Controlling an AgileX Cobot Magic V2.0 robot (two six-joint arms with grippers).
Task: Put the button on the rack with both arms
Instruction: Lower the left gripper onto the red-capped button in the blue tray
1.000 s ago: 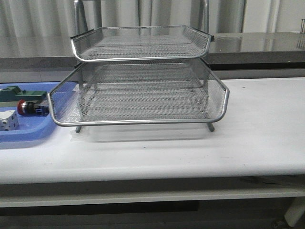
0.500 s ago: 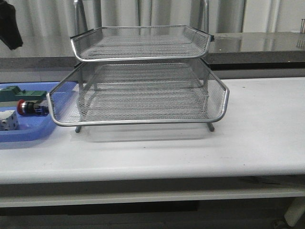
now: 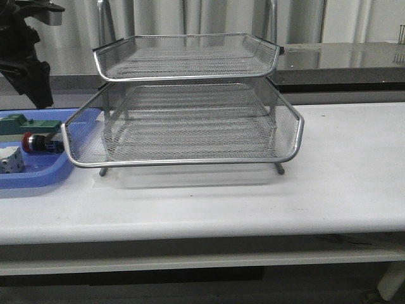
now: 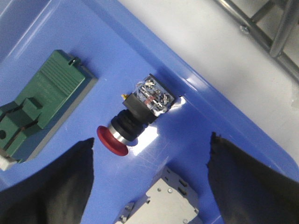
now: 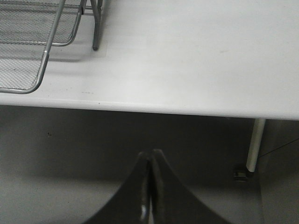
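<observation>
Red button below parted left hand

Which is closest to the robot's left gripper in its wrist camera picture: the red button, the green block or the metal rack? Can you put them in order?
Seen from the left wrist view, measured from the open left gripper:
1. The button, lying in the blue tray just ahead of the fingertips.
2. The green block, off to one side in the same tray.
3. The rack, outside the tray, on the white table.
</observation>
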